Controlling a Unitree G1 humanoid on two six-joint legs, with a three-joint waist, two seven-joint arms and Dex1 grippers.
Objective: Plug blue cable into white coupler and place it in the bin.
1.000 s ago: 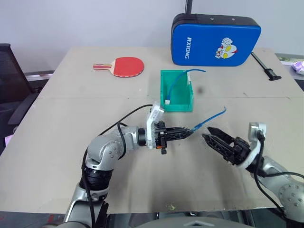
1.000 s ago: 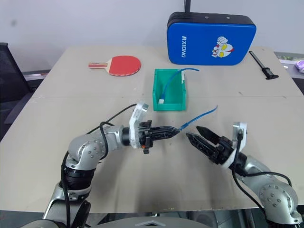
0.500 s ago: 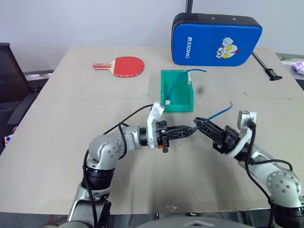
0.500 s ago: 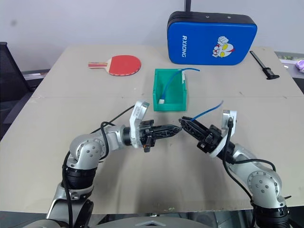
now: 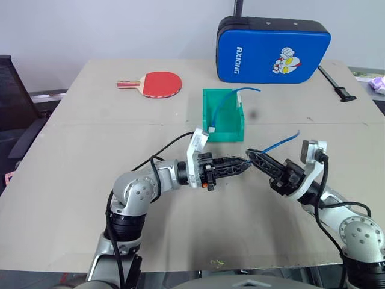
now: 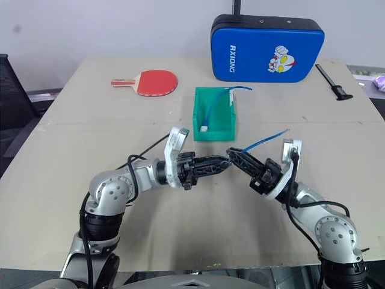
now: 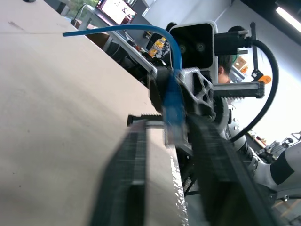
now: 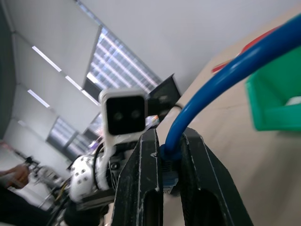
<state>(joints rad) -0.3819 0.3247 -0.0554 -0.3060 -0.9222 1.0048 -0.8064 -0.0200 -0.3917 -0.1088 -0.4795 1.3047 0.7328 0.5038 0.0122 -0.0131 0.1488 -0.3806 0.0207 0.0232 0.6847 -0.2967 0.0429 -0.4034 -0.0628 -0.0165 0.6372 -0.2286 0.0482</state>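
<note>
Left eye view: your right gripper (image 5: 251,155) pinches the blue cable (image 5: 281,141); the left gripper (image 5: 243,163) stands half open, tip to tip. Bare table (image 5: 78,174) lies around; the bin (image 5: 223,114) sits just beyond.

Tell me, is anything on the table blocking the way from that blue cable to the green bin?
Nothing visible does. The blue cable is pinched in the right gripper, above the table. Only bare tabletop lies between it and the bin, which already holds another blue cable.

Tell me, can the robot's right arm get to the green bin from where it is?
Probably yes. The right gripper, shut on the blue cable, is near the bin, with bare table between.
</note>
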